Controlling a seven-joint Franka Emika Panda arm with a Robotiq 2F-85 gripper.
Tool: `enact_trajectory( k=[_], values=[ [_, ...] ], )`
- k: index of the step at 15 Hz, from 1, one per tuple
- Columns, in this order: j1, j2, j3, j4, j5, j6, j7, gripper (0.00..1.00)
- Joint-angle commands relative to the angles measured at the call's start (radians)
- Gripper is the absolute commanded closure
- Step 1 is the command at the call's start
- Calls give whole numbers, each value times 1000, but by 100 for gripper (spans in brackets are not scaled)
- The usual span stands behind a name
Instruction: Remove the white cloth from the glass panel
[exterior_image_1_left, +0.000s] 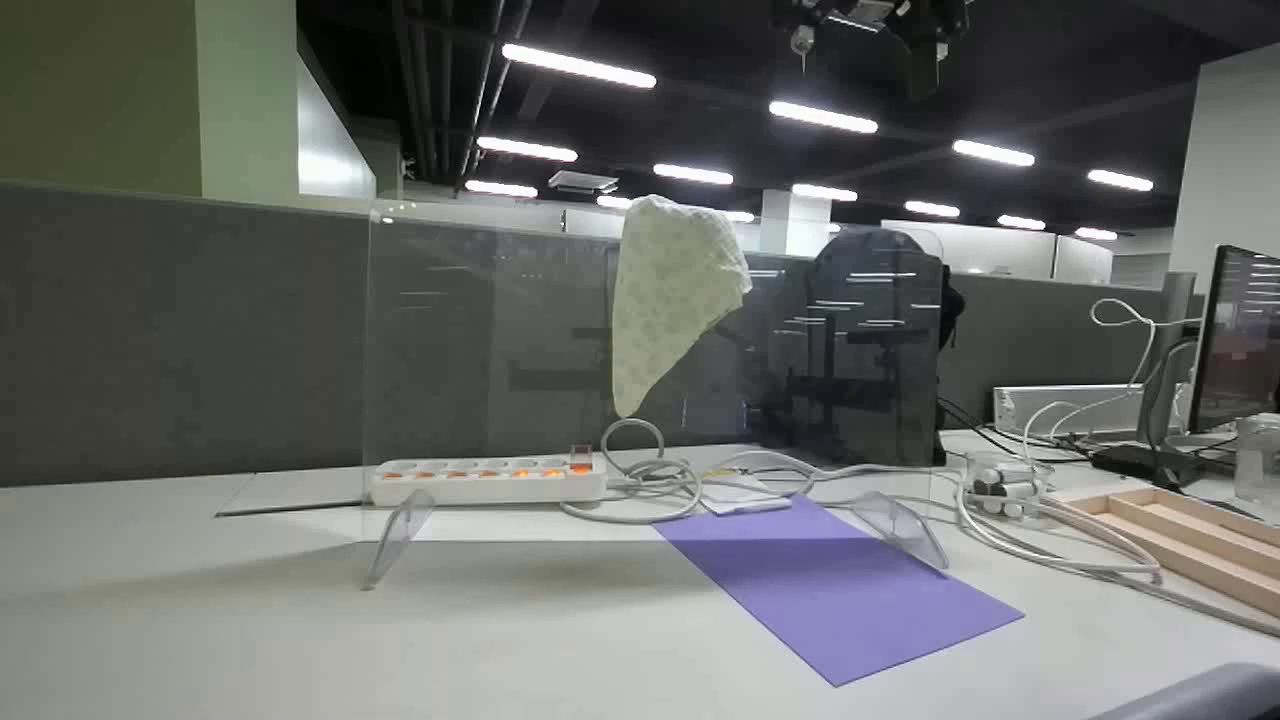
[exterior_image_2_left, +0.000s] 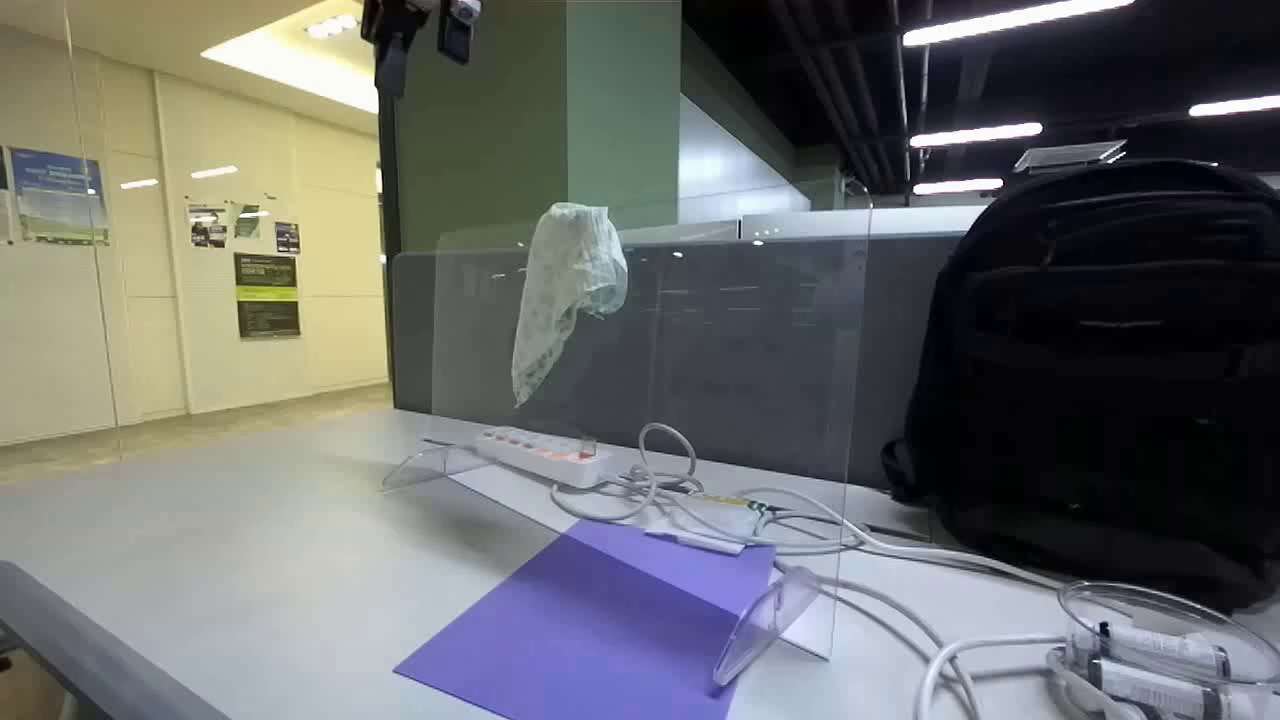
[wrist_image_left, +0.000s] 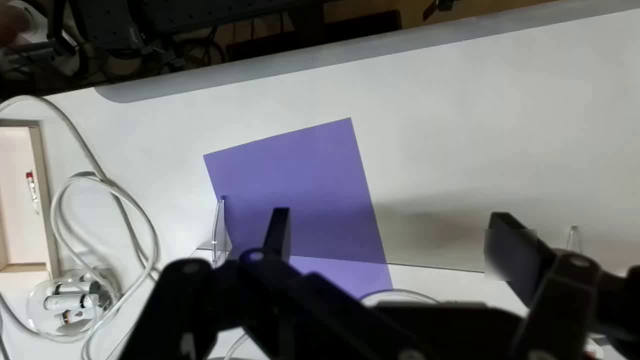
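The white cloth hangs limp over the top edge of the upright glass panel, near the middle. It also hangs there in an exterior view, on the panel. The cloth is out of view or hidden in the wrist view, where a clear foot and the thin bottom line of the panel show. My gripper is open, with nothing between its fingers. It is high above the table, cut off at the top of both exterior views, above and apart from the cloth.
A flat purple sheet lies under the panel. A white power strip and looped cables lie behind it. A clear container of small bottles, a wooden tray, a monitor and a black backpack stand around.
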Motion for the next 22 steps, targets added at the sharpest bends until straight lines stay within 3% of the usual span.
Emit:
enact_trajectory(
  k=[1,12,22],
  values=[
    [2,1,-2,1,-1,0,0,0],
    [2,1,-2,1,-1,1,0,0],
    [-1,69,-3,-86,-82,453,-20,0]
  ],
)
